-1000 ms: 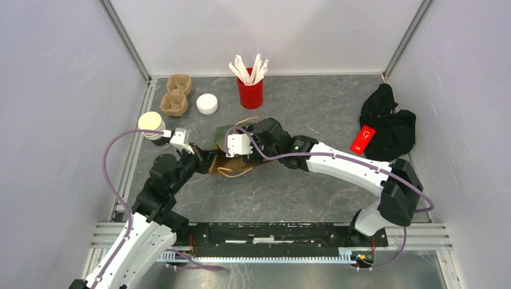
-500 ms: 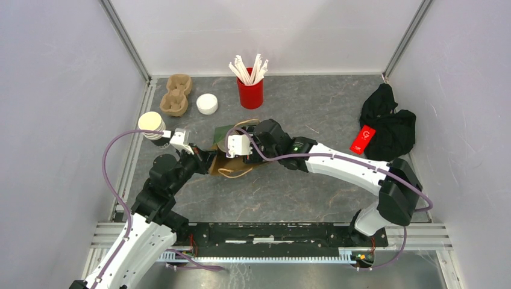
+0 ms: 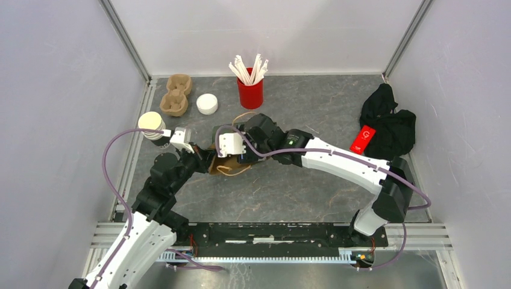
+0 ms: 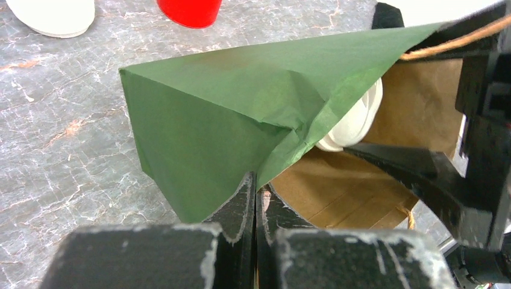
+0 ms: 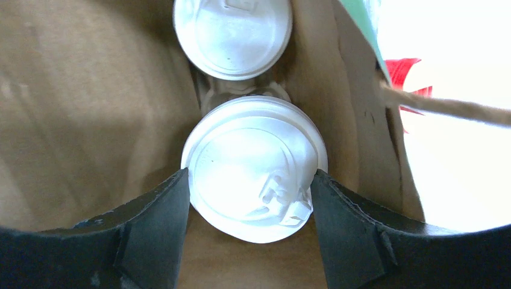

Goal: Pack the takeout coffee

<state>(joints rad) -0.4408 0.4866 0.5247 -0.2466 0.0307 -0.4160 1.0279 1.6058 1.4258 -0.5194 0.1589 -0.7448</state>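
One cup [image 5: 253, 156], seemingly clamped by the right gripper [image 5: 252, 180], has risen slightly inside the bag [image 5: 90, 90].

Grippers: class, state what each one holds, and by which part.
The left gripper pinches the paper bag by its mouth edge. The right gripper grips the nearer cup at its lid's sides.

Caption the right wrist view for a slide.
Right tool grips a lidded cup inside the paper bag, beside a second lidded cup.
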